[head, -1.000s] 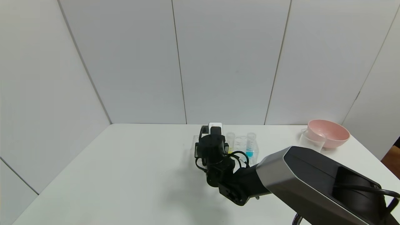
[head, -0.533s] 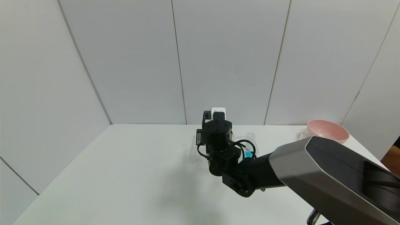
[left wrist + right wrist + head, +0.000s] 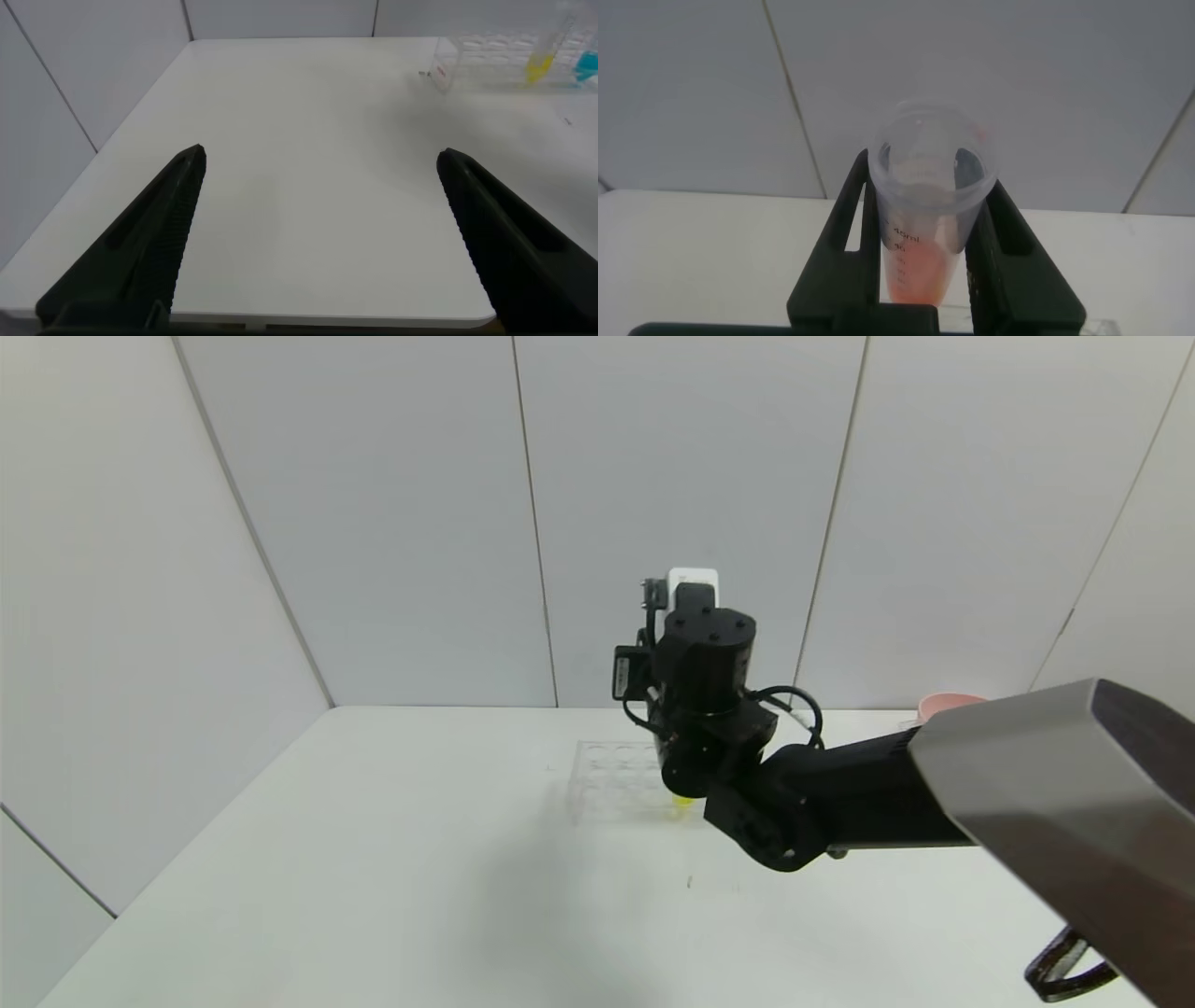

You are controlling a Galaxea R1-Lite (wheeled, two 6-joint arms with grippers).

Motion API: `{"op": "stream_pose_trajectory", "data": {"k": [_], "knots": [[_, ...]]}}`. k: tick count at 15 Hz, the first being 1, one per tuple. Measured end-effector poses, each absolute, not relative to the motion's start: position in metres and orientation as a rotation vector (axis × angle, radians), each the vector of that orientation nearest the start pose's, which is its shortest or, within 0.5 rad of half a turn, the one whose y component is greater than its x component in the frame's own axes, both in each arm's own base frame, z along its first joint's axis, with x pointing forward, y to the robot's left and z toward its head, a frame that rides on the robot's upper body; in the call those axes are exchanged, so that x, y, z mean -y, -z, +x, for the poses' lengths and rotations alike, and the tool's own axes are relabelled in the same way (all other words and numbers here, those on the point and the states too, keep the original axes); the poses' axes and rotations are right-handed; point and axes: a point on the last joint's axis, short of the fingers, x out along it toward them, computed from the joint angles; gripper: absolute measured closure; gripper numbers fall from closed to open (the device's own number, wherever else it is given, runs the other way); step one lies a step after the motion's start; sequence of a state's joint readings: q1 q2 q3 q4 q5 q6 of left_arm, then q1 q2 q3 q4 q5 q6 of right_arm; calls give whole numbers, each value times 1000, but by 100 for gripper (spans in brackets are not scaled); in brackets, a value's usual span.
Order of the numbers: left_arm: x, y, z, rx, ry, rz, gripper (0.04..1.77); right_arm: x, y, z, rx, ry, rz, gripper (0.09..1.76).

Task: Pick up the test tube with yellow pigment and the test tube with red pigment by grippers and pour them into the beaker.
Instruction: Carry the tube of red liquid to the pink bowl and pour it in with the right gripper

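Left gripper: black, matte, two slim tapering wedges; spread wide apart, nothing between them; hovering high above bare white tabletop.
Table: smooth, white, flat; stretching out ahead of the left fingers.
Rack: clear plastic block with rows of round wells; far ahead of the left fingers in the left wrist view, below the right gripper in the head view.
Test tube with yellow pigment: clear slim cylinder, yellow liquid low down; standing in the rack, well beyond the left fingers; seen in the head view only as a yellow patch under the right wrist.
Blue liquid: tube mostly cut off at the picture's edge, just beside the yellow one.
Right gripper: black, flat-sided fingers, clamped on the tube from both sides; raised well above the rack, wrist upright with its white box on top, forearm reaching in from the robot's right.
Test tube with red pigment: clear round-mouthed cylinder with printed scale marks, red-orange liquid at the bottom; pinched between the right fingers, open rim standing above their tips.
Pink bowl: only a sliver of rim showing past the right forearm.
Beaker: cannot tell where, hidden by the arm.
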State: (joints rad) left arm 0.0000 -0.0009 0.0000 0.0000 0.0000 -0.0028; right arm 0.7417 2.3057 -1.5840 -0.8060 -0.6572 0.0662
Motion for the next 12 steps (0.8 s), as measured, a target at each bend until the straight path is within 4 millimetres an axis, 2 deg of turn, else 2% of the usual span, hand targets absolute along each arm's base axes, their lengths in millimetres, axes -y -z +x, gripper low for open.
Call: {"op": "stream_pose_trajectory", "data": {"k": [2, 5, 8, 12], "knots": [[0, -75, -23, 1, 0, -2, 5, -288, -192, 368, 87, -52, 113, 127], [0, -75, -23, 1, 0, -3, 5, -228, -211, 373, 88, -57, 89, 127], [0, -75, -23, 1, 0, -2, 5, -152, -214, 373, 55, -49, 57, 127], [0, -75, -23, 1, 0, -3, 5, -57, -206, 362, -11, 15, 34, 127]]}}
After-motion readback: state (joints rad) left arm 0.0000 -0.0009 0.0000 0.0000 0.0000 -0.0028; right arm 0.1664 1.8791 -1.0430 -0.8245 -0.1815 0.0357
